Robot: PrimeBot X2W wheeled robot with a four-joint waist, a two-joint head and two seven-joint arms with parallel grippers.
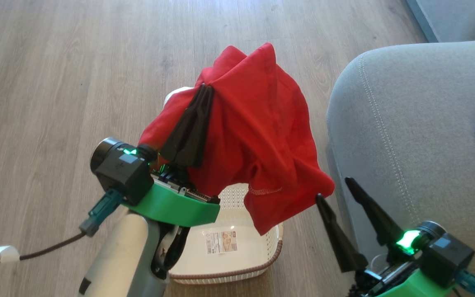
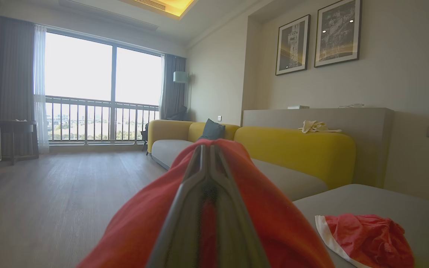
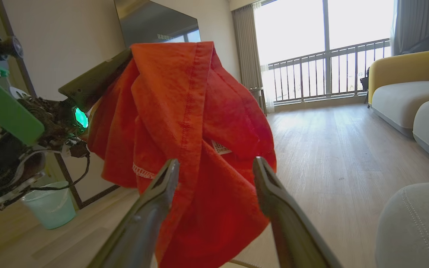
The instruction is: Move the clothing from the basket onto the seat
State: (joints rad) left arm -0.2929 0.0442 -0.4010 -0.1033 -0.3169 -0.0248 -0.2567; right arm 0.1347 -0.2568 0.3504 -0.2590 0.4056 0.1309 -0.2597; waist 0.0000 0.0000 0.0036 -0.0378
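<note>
Clothing (image 1: 258, 123) aloft, pinched in left end effector (image 1: 207, 88)

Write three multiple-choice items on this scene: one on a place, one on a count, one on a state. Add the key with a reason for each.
1. Where does the loose garment lie?
A. on the floor
B. on the grey seat
C. in the basket

2. How many red garments are in view?
A. one
B. two
C. three

3. How does the right gripper stand?
A. shut on cloth
B. shut on nothing
C. open

Key:
1 B: the left wrist view shows it resting on the seat cushion.
2 B: the held garment hangs from the left gripper, and the loose garment lies on the seat.
3 C: its jaws stand apart beside the held garment's lower edge.
</note>
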